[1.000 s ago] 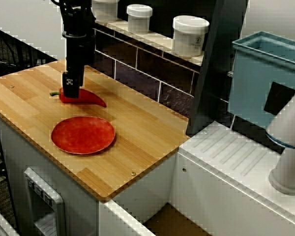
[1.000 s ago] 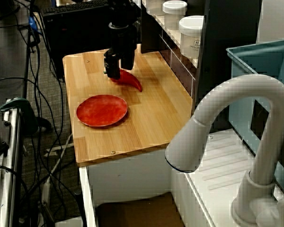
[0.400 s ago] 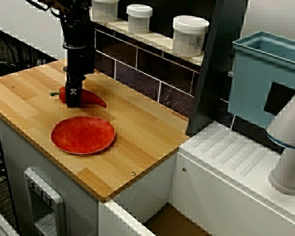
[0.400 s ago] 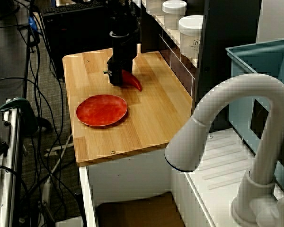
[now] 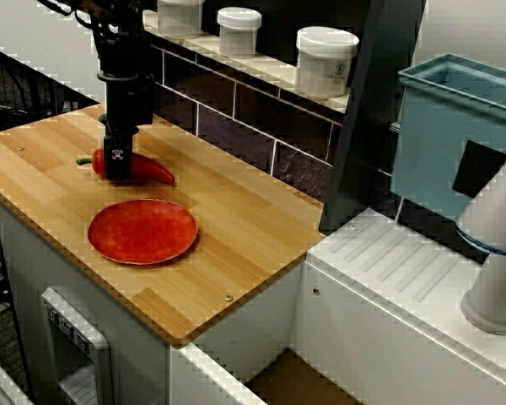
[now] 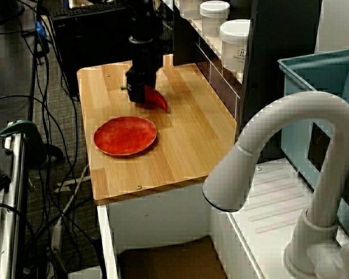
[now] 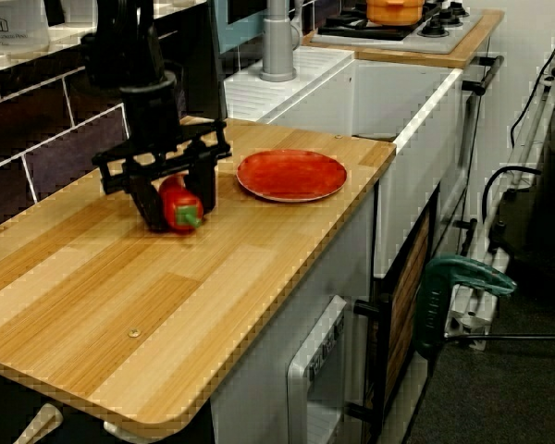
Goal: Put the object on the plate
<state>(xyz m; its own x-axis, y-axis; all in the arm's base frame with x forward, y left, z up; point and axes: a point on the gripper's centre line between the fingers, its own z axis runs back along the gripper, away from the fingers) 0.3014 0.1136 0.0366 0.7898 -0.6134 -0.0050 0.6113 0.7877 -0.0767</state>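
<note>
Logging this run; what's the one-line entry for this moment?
phase: grasp | gripper: shut on pepper | pepper: at counter | plate: empty

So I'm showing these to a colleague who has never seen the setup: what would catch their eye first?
Probably the black hand reaching down onto the wooden counter, its fingers on either side of a glossy red chili pepper near the dark tiled back wall. Next, the empty red-orange plate, flat on the counter beside the pepper toward the front edge.
</note>
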